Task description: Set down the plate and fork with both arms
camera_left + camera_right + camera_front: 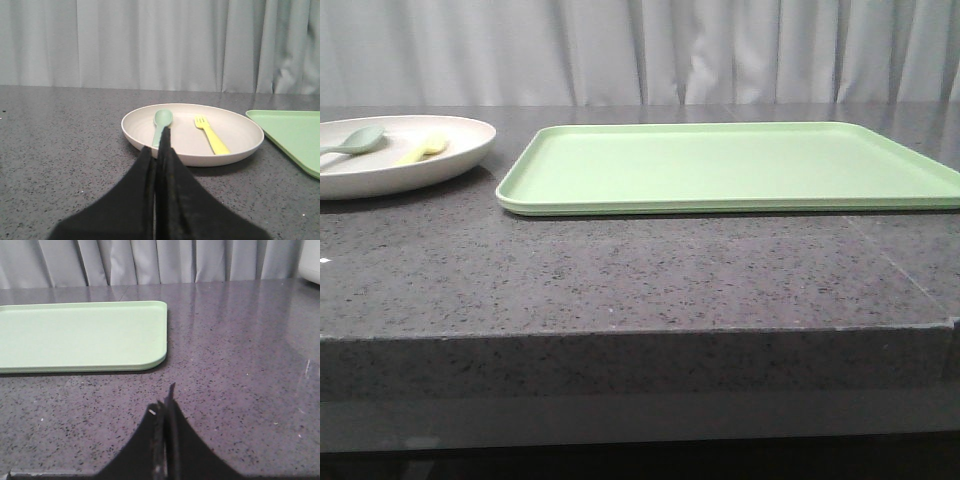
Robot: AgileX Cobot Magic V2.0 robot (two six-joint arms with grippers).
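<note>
Front view looks low across the table; all views share the tray (740, 165).

- The counter (620, 270) is dark grey speckled stone with a polished top and a thick front edge.
- A light green tray (730, 165) lies flat on it, reaching across the middle and right toward the far side.
- The plate (460, 150) sits directly on the counter at the left, just beside the tray's left end, with a narrow gap of stone between them.
- The near part of the counter, in front of both, shows bare speckled stone.
</note>
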